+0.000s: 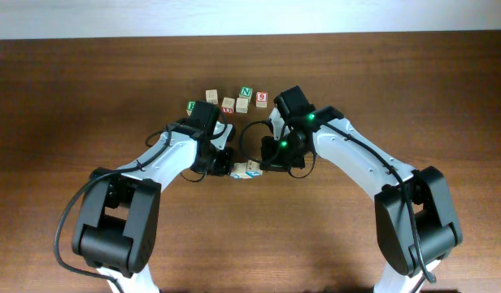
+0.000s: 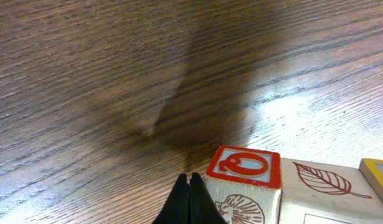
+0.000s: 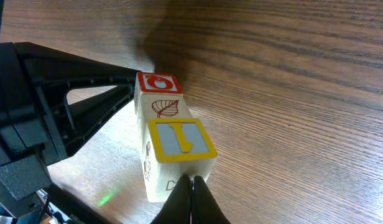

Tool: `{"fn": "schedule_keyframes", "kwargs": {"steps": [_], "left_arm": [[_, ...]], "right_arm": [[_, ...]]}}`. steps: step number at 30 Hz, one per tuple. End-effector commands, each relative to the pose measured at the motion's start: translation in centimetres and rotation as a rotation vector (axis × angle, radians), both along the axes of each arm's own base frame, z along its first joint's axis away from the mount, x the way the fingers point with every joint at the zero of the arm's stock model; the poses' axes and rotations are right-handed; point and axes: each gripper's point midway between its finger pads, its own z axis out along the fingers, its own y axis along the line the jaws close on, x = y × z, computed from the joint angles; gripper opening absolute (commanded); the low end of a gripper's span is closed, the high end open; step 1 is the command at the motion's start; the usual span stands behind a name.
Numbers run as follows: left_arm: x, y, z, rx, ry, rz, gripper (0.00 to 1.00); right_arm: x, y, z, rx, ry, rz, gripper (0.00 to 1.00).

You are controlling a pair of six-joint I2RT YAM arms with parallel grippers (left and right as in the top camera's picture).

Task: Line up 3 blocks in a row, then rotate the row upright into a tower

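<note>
From overhead, a dark brown wooden table (image 1: 446, 98) carries both arms, which reach in toward each other near its middle. Between them lies a short row of three pale wooden alphabet cubes (image 1: 246, 169), set side by side and parallel to the table's near edge. The left gripper (image 1: 227, 168) meets the row's left end and the right gripper (image 1: 267, 165) its right end; from here the jaws are too small to read. Closer to the far edge sits a loose cluster of other cubes (image 1: 228, 104), among them a green-lettered N cube (image 1: 246, 93) and a red 9 cube (image 1: 262, 98), well apart from the row.

The left wrist camera shows its own gripper (image 2: 189, 200) with the two black fingertips pressed together, holding nothing. Their tips stand just beside the side face of the red-framed cube (image 2: 244, 167), whose top bears a red round letter. I cannot tell if they touch it. Next to it is the leaf-printed cube (image 2: 322, 180), then the yellow-framed cube (image 2: 378, 175) at the picture's edge.

The right wrist camera shows its own gripper (image 3: 193, 199) likewise fully closed and empty, tips at the lower edge of the yellow-framed cube (image 3: 179, 140), which has a blue top face. Beyond it the leaf-printed cube (image 3: 161, 107) and red-framed cube (image 3: 159, 83) touch in line, with the left gripper (image 3: 124, 87) at the far end.
</note>
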Motion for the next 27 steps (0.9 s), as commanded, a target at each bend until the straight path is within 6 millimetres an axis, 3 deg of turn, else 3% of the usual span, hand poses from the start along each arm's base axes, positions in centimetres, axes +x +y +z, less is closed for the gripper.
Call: {"fn": "schedule_keyframes", "kwargs": {"steps": [1,10,20,23,25,27], "left_arm": [[-1.7,-3.2,0.6,-0.141,0.059,-0.061,0.00],[-1.8,-3.3,0.6,-0.146,0.066,-0.062,0.00],[-1.8,-3.2,0.6,-0.140,0.066,-0.060,0.00],[0.2,-1.2,0.9,-0.074,0.018,-0.010,0.00],[2.3,0.4,2.5,-0.051,-0.019,0.038,0.00],[5.0,3.2,4.9,0.005,-0.074,0.110,0.00]], "right_arm": [[-0.4,2.4,1.6,0.071,-0.029,0.059,0.04],[-0.5,3.7,2.6,0.098,-0.050,0.088,0.04],[-0.1,3.7,2.5,0.087,-0.056,0.062,0.04],[0.5,3.9,3.5,0.096,-0.078,0.064,0.04],[1.2,4.0,4.6,0.087,-0.103,0.064,0.04],[2.1,3.4,6.3,0.038,-0.145,0.063,0.04]]}}
